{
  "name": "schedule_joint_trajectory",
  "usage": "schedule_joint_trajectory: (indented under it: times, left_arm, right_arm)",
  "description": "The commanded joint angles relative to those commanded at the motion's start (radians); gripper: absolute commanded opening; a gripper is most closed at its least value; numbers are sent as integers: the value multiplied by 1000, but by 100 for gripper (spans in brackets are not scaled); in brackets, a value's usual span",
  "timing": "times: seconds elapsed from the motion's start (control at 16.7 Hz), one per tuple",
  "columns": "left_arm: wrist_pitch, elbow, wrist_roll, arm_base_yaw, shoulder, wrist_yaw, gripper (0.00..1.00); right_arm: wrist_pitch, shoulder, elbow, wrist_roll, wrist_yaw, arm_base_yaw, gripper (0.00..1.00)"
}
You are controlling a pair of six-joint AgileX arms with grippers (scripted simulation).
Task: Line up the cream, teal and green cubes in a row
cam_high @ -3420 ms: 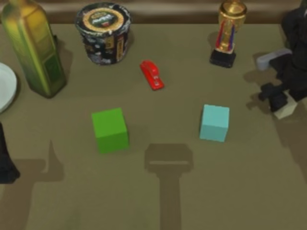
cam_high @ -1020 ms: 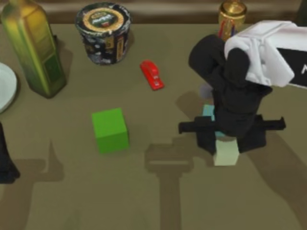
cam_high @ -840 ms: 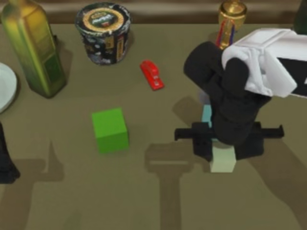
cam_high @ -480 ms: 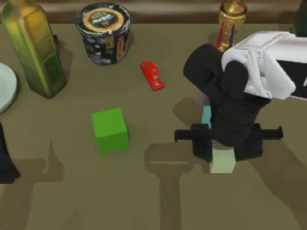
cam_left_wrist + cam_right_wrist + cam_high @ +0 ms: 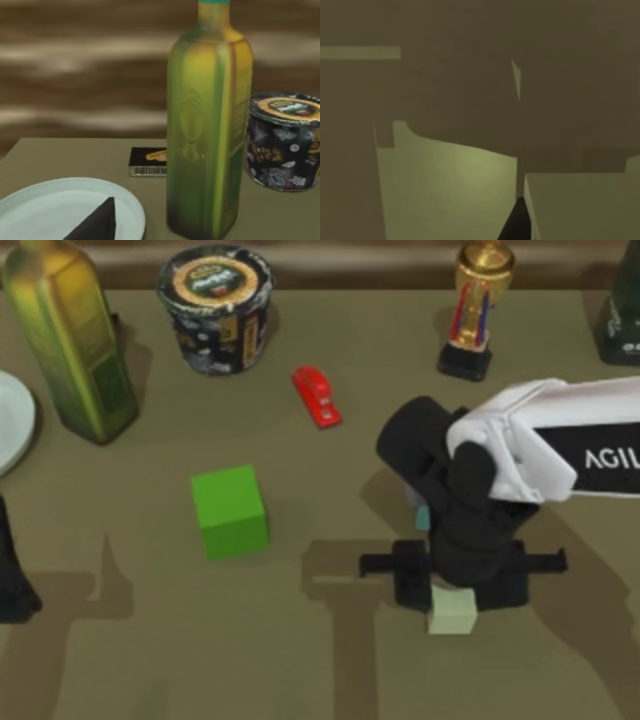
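The green cube (image 5: 230, 510) sits on the table left of centre. My right gripper (image 5: 455, 592) hangs in front of the teal cube (image 5: 422, 515), which shows only as a sliver beside the black wrist. The gripper is shut on the cream cube (image 5: 452, 615), whose front half pokes out below it. In the right wrist view the cream cube (image 5: 580, 205) fills the corner beside one dark finger (image 5: 516, 225), close over the table. My left gripper (image 5: 10, 585) is parked at the left edge, open, with one finger (image 5: 97, 220) showing over the plate.
An olive-oil bottle (image 5: 70, 335) and a white plate (image 5: 12, 420) stand at the back left. A printed tub (image 5: 215, 305) and a red stapler toy (image 5: 317, 395) lie behind the green cube. A trophy (image 5: 473, 310) stands at the back right. A small box (image 5: 147, 161) lies behind the bottle.
My right arm has carried the cream cube from the right side to the table's middle, then forward and lower, in front of the teal cube. The trophy is uncovered again.
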Motion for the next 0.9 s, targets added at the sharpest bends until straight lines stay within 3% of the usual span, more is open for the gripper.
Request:
schedule_joint_trajectory:
  times: [0.18, 0.9]
  left_arm:
    - [0, 0, 0, 0, 0, 0, 100]
    - [0, 0, 0, 0, 0, 0, 100]
  right_arm:
    - [1, 0, -1, 0, 0, 0, 0]
    - [1, 0, -1, 0, 0, 0, 90]
